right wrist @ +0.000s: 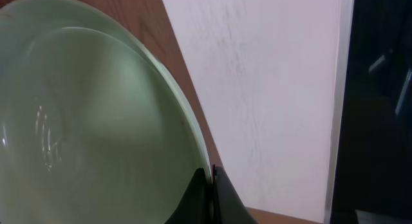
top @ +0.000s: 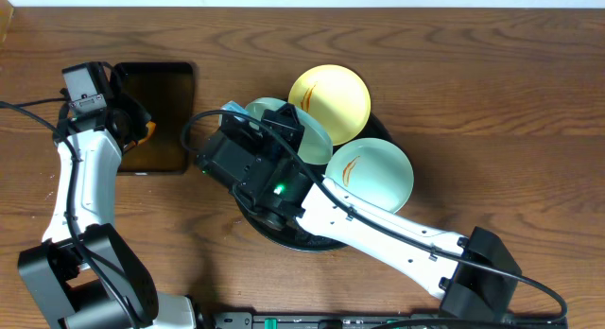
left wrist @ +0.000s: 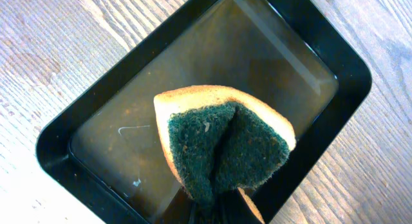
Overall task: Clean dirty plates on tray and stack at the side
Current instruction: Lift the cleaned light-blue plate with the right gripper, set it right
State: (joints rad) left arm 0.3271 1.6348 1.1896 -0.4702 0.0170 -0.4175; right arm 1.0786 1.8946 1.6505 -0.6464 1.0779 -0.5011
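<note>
Plates (top: 373, 173) number three in our overhead view, all at the round black tray (top: 378, 129), which lies near the middle of the wooden table (top: 492, 74) and is largely covered by the right arm. The yellow plate (top: 329, 102) sits at the tray's far edge and reaches out past its rim; a faint smear marks its left side. Just beside it, nearer to us and to the right, the mint plate (top: 376, 175) lies flat with an orange-brown streak across it. The third plate (right wrist: 96, 121), also mint, is lifted and tilted on edge over the tray's left side. We see the right end effector (right wrist: 211, 185) closed on its rim, fingertips pinched together with the rim between them and a pale wall (right wrist: 270, 89) behind. We cannot tell from these views whether this plate carries a smear. Well to the left, the left end effector (left wrist: 219, 210) is clamped on a sponge (left wrist: 222, 147), which is folded so that its green scouring face bulges outward within a yellow edge. The sponge hangs above a small tray (left wrist: 71, 130), a black rectangle with a brownish, wet-looking floor.
</note>
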